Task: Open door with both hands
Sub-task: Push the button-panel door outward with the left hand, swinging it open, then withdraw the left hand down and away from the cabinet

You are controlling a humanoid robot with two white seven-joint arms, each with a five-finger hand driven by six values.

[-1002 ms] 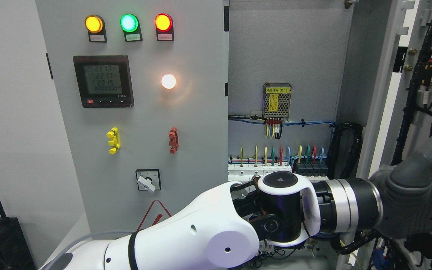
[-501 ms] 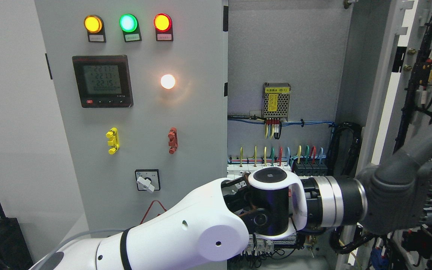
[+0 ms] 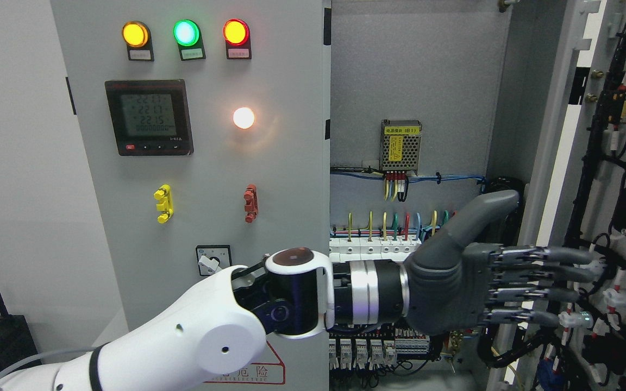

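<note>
Left hand point(image 3: 503, 277) has drawn back leftward since a second ago, so its whole grey palm now shows, fingers out straight and holding nothing.

The white left arm point(image 3: 182, 347) enters from the lower left; four slim jointed fingers point(image 3: 552, 274) lie level, pointing right toward the open door point(image 3: 557, 136), and the thumb stands up at a slant. That door is a tall pale-grey metal leaf at the right, long axis upright, swung outward so its wired inner face shows. The closed left panel point(image 3: 204, 179), flat grey metal, carries three round lamps along the top, amber point(image 3: 135, 33), green point(image 3: 186, 32) and red point(image 3: 236, 31), one white lamp point(image 3: 243, 118), one square black meter point(image 3: 148, 117), one yellow handle point(image 3: 163, 203) and one red handle point(image 3: 250, 203). Inside the cabinet sits one perforated metal box point(image 3: 400, 145) above a row of white breakers point(image 3: 373, 251).
</note>
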